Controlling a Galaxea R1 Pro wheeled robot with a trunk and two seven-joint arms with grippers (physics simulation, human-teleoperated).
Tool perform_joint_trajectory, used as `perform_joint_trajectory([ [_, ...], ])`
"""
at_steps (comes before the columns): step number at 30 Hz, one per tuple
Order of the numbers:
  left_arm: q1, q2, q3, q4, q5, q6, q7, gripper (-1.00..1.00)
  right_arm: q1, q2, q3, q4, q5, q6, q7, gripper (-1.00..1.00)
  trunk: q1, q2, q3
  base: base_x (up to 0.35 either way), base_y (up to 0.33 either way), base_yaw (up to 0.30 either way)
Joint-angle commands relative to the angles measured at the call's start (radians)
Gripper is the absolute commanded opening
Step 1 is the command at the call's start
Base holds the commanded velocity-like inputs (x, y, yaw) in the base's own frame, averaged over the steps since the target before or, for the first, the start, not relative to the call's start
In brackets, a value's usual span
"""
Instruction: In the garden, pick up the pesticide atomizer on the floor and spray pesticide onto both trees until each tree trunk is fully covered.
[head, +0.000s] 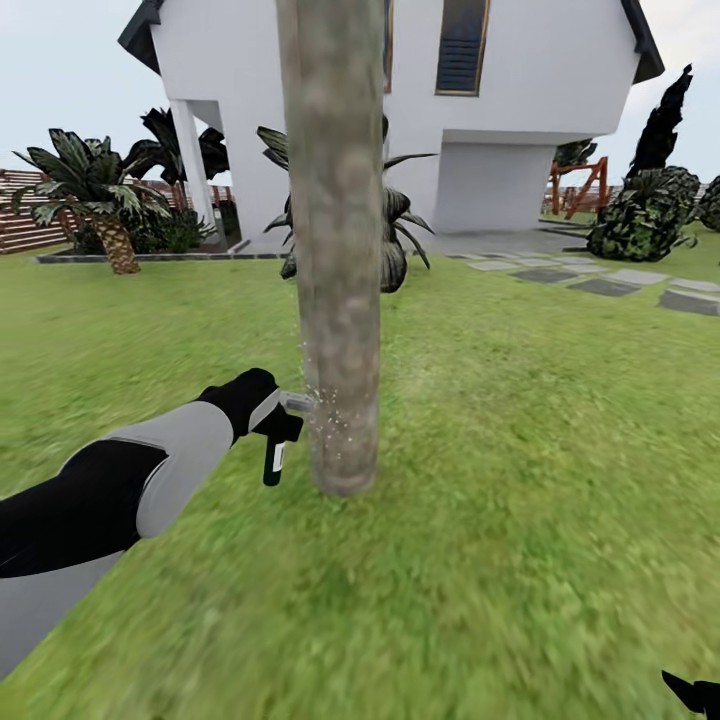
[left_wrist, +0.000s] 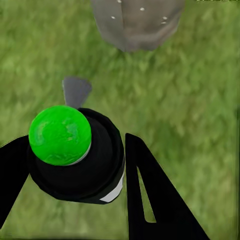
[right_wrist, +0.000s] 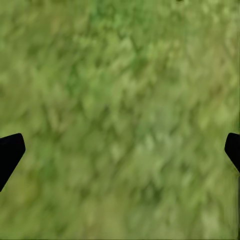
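Black two-fingered left gripper (head: 272, 420) clenched around a black pesticide atomizer (head: 277, 440) with a round bright-green cap (left_wrist: 60, 135) and a grey nozzle (head: 298, 402). Nozzle aimed at the mottled grey-brown, straight tree trunk (head: 336, 250), almost touching it near the base. Fine white droplets (head: 325, 420) scattered between nozzle and bark, and speckled on the trunk's foot (left_wrist: 137, 22) in the left wrist view. Left arm in grey and black casing (head: 110, 490) stretched forward from the lower left over the green lawn (head: 520, 420). Black right gripper (right_wrist: 120, 150) spread wide over bare grass, holding nothing, fingertips (right_wrist: 10, 152) at the picture's two edges; a black tip of it (head: 695, 692) low at the head view's right corner. Behind the trunk: white two-storey house (head: 520, 110), short palm with criss-cross trunk (head: 100, 200), brown slatted wooden fence (head: 25, 215), grey stepping stones (head: 600, 280).
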Motion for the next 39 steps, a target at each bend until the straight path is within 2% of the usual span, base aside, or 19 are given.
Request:
perform_joint_trajectory([
  [1, 0.000, 0.000, -0.001, 0.000, 0.000, 0.000, 0.000, -1.00, 0.000, 0.000, 0.000, 0.000, 0.000, 0.000, 0.000, 1.00, 0.000, 0.000, 0.000, 0.000, -0.318, 0.219],
  [10, 0.000, -0.005, 0.000, 0.000, 0.000, 0.000, 0.000, -1.00, 0.001, 0.000, 0.000, 0.000, 0.000, -0.001, 0.000, 1.00, 0.000, 0.000, 0.000, 0.000, -0.313, 0.187],
  [19, 0.000, -0.006, 0.002, -0.007, -0.001, 0.001, 0.002, -1.00, 0.000, -0.001, 0.000, 0.000, 0.000, 0.000, 0.000, 1.00, 0.000, 0.000, 0.000, 0.000, -0.196, 0.012],
  [20, 0.000, -0.006, 0.003, -0.056, -0.001, 0.017, 0.003, -1.00, 0.000, -0.002, 0.000, 0.000, 0.000, -0.001, 0.000, 1.00, 0.000, 0.000, 0.000, 0.000, -0.018, 0.000],
  [22, -0.001, -0.007, 0.003, -0.190, -0.001, 0.122, 0.003, -1.00, 0.000, -0.002, -0.001, 0.000, 0.000, -0.001, 0.000, 1.00, 0.000, 0.000, 0.000, 0.000, -0.007, 0.000],
  [24, -0.001, -0.008, 0.004, -0.309, 0.001, 0.167, 0.004, -1.00, 0.000, -0.003, -0.001, 0.000, 0.000, 0.000, 0.000, 1.00, 0.000, 0.000, 0.000, 0.000, -0.002, 0.000],
  [28, -0.013, -0.021, 0.004, -0.354, 0.002, 0.184, 0.005, -1.00, 0.001, -0.003, -0.002, 0.000, 0.000, -0.001, 0.000, 1.00, 0.000, 0.000, 0.000, 0.000, 0.000, 0.000],
  [34, -0.115, -0.026, 0.004, -0.354, 0.001, 0.190, 0.006, -1.00, 0.000, -0.003, -0.002, 0.000, 0.000, -0.001, 0.000, 1.00, 0.000, 0.000, 0.000, 0.000, 0.000, 0.000],
  [39, -0.232, -0.026, 0.005, -0.340, 0.002, 0.195, 0.006, -1.00, 0.000, -0.003, -0.003, 0.000, 0.000, -0.001, 0.000, 1.00, 0.000, 0.000, 0.000, 0.000, 0.000, 0.000],
])
